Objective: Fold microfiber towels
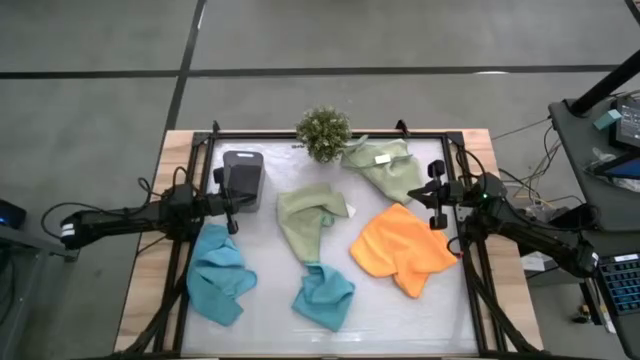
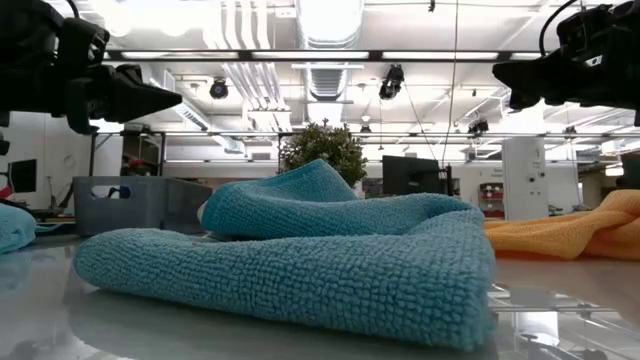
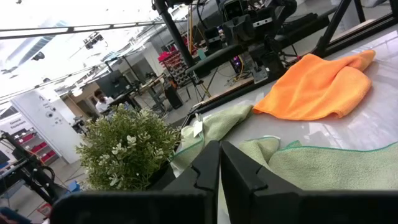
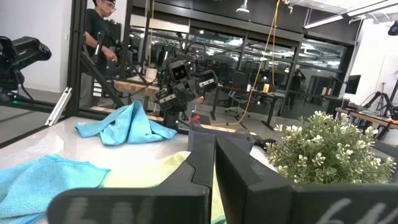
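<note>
Towels are lying scattered over the pale glossy surface [image 1: 270, 330], none of them being grasped. Starting at the left, the left arm's dark two-finger tool [image 1: 234, 203] is hovering with its fingers clenched together on nothing, just beside the dark grey rectangular tray [image 1: 243, 176]. A crumpled teal-blue microfiber towel [image 1: 219, 275] is lying just below that tool in the high view, close to it but not touching it. Moving rightward, a pale sage-green microfiber towel [image 1: 308, 218] is sitting bunched near the middle, and a second teal-blue microfiber towel [image 1: 324, 296] is lying at its near end, their edges seeming to meet. Behind them the small bushy green plant [image 1: 323, 131] is standing at the far edge. Next to the plant, another pale sage-green microfiber towel [image 1: 386, 167] is carrying a small white tag [image 1: 381, 158]; any writing on the tag is too small to read. A bright orange microfiber towel [image 1: 404, 248] is lying rumpled toward the right. The right arm's dark two-finger tool [image 1: 435, 194] is likewise clenched and empty, hanging near the tagged towel and just above the orange one in the high view, apart from both. In the right wrist view a person [image 4: 99, 31] is standing in the room beyond.
</note>
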